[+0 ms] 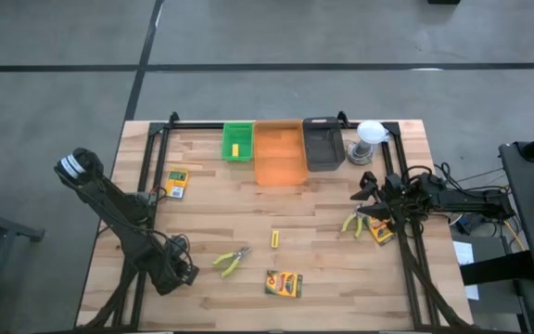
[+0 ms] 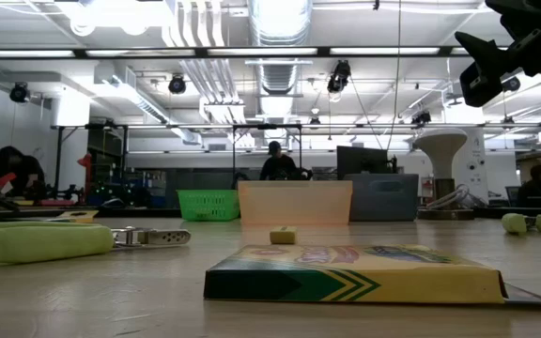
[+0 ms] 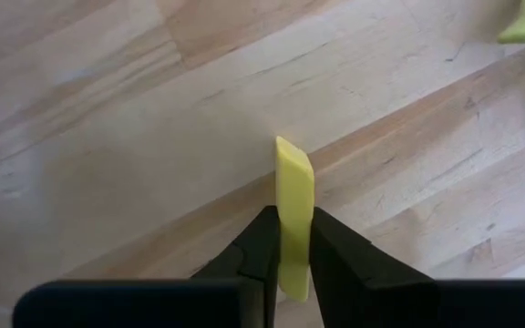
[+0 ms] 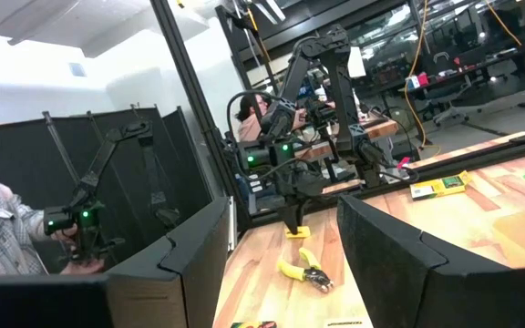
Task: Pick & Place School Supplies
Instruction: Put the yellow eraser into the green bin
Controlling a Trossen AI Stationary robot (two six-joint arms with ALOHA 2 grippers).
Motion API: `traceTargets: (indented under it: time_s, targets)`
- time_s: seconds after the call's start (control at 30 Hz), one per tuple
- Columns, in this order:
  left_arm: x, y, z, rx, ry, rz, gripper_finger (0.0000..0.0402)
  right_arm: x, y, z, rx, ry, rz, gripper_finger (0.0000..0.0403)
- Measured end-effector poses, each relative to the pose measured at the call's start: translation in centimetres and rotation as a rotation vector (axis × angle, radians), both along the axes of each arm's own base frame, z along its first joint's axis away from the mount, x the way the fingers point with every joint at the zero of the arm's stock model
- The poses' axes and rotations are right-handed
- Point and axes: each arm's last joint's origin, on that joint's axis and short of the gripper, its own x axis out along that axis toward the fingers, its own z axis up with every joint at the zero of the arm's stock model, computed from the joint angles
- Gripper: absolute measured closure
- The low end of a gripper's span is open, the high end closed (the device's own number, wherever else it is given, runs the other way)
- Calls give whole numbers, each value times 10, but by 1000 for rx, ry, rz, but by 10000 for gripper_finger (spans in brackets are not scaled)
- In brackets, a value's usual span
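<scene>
**Yellow block pinched, most supplies still loose**

Left gripper (image 3: 288, 264), low at lower left of the high view, clamped on a short yellow block (image 3: 294, 214) just above the tabletop. Right gripper (image 1: 369, 199) parked at right, fingers spread, empty. Early going by the look of it: green tray (image 1: 237, 142) at top centre holding one yellow block (image 1: 235, 149); orange tray (image 1: 280, 153) and black tray (image 1: 323, 144) apparently empty. Left out: another block (image 1: 274, 239), pliers (image 1: 233, 261), second pliers (image 1: 352, 223), crayon box (image 1: 284, 283), another box (image 1: 176, 182).

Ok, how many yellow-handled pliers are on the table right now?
2: one pair lies just right of the left gripper; the other pair lies beside the right gripper. None seem hidden.
</scene>
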Motion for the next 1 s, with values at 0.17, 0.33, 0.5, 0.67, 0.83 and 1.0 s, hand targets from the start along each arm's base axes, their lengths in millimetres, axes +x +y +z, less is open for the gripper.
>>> traceTargets:
  time_s: [0.17,0.33,0.5,0.67,0.83,1.0]
  targets:
    - [2,-2,5,-5,-14,10,348,0,0,0,0,0,0,202]
    - [7,-6,17,25,-53,21,348,0,0,0,0,0,0,202]
    - [9,-7,34,85,-61,32,348,0,0,0,0,0,0,202]
    - [14,-8,58,194,-139,15,348,0,0,0,0,0,0,202]
    - [21,-7,87,363,-299,-19,348,0,0,0,0,0,0,202]
    - [28,-8,114,563,-496,-98,348,0,0,0,0,0,0,202]
